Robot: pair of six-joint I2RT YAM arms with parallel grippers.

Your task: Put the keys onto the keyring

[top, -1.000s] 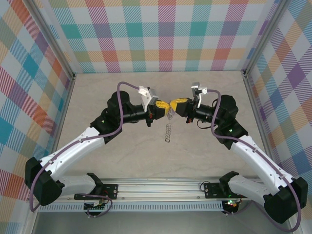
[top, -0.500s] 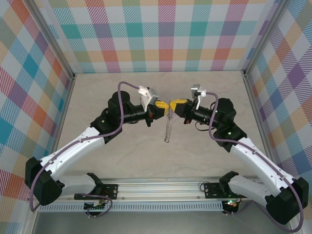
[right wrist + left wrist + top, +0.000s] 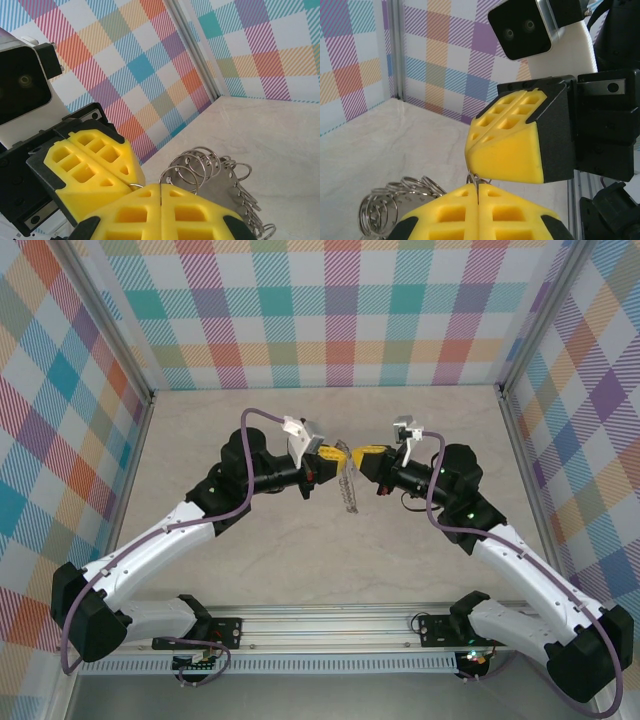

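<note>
Keyring (image 3: 348, 490) grey hoop, silvery loop fringe (hanging tilted), pinched by left gripper (image 3: 478, 192); right gripper (image 3: 161, 192) closed

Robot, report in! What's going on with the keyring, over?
Left gripper shut on keyring, hanging in air. Right gripper shut, tip close beside left's. Nothing in the way.

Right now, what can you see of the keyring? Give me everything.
The keyring looks like a bunch of thin, shiny silvery wire loops overlapping like a fringe, with grey metal behind them. It dangles slightly tilted between the two arms, apparently above the table. A wire at its top sits in the closed seam of the left pincer, right at the tip of the shut right pincer. I cannot tell whether the right one grips it too. Nothing else touches it.
</note>
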